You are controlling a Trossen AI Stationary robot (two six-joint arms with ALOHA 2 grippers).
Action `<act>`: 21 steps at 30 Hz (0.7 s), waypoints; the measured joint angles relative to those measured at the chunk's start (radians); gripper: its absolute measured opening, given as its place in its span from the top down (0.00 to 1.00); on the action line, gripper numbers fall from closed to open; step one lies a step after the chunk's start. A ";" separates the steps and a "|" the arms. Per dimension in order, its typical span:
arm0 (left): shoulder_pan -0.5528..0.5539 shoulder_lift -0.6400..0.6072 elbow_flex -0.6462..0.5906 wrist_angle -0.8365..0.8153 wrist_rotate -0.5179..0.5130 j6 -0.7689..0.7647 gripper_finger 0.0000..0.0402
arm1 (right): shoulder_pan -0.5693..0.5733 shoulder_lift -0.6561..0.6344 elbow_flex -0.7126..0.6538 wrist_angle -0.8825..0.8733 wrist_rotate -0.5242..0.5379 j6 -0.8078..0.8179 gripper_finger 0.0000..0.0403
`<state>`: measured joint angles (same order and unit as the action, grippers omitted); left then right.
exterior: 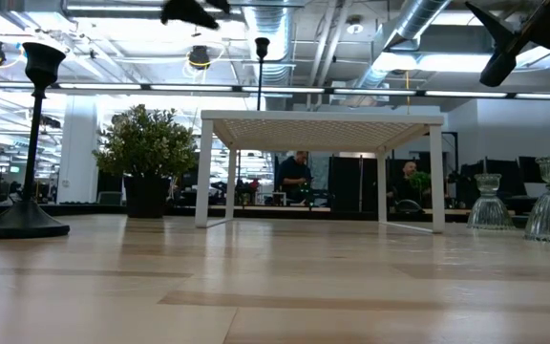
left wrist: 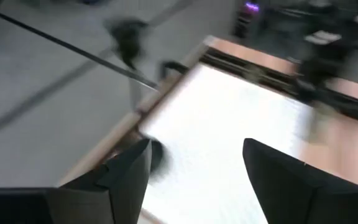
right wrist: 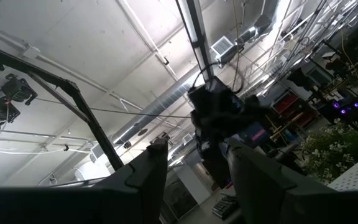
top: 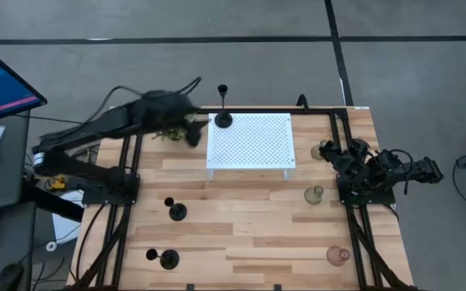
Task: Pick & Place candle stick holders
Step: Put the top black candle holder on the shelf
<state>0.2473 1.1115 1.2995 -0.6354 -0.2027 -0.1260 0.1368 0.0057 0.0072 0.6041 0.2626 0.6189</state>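
Note:
A tall black candle holder (top: pixel 223 119) stands by its round base on the far left corner of the white perforated stand (top: pixel 253 145); its stem shows in the low view (exterior: pixel 261 67). My left gripper (top: pixel 195 132) (left wrist: pixel 194 171) is open and empty, just left of that holder's base, over the stand's left edge. Two more black holders (top: pixel 176 212) (top: pixel 168 259) stand on the table at near left. Two pale green glass holders (top: pixel 320 151) (top: pixel 315 194) and a pink one (top: pixel 338 255) stand at right. My right gripper (top: pixel 334 153) (right wrist: pixel 197 168) is open, tipped upward, empty.
A small bushy plant (top: pixel 168 129) (exterior: pixel 146 143) stands left of the stand, under my left arm. The right arm sits folded over the table's right edge (top: pixel 379 174). Bare wood lies in the middle near part of the table (top: pixel 249 234). People show in the room behind (exterior: pixel 296 177).

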 joint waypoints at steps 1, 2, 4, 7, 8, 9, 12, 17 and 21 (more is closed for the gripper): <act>-0.030 -0.037 0.000 -0.053 0.008 -0.030 0.36 | 0.000 0.000 0.000 0.000 0.000 0.000 0.61; -0.063 -0.072 0.000 -0.105 0.010 -0.067 0.36 | 0.000 0.000 0.000 -0.002 0.000 0.000 0.61; -0.134 -0.132 0.000 -0.203 0.011 -0.138 0.37 | 0.000 0.000 0.000 -0.006 0.000 0.000 0.61; -0.246 -0.192 0.001 -0.341 0.010 -0.253 0.38 | 0.000 0.000 0.000 -0.006 0.000 0.000 0.61; -0.285 -0.205 0.001 -0.386 0.005 -0.293 0.39 | 0.000 0.000 0.000 -0.006 0.000 0.000 0.61; -0.318 -0.214 0.001 -0.435 0.003 -0.329 0.39 | 0.000 0.000 0.000 -0.006 0.000 0.000 0.61; -0.408 -0.217 -0.011 -0.575 -0.005 -0.430 0.41 | 0.000 0.000 0.000 -0.006 0.000 0.001 0.61; -0.537 -0.217 -0.106 -0.628 0.010 -0.541 0.42 | 0.000 0.000 0.000 -0.006 0.000 0.002 0.61; -0.615 -0.216 -0.209 -0.628 0.012 -0.610 0.42 | 0.000 0.000 0.000 -0.006 0.000 0.010 0.61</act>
<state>-0.3678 0.8955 1.0907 -1.2634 -0.1905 -0.7364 0.1368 0.0055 0.0074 0.5980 0.2626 0.6292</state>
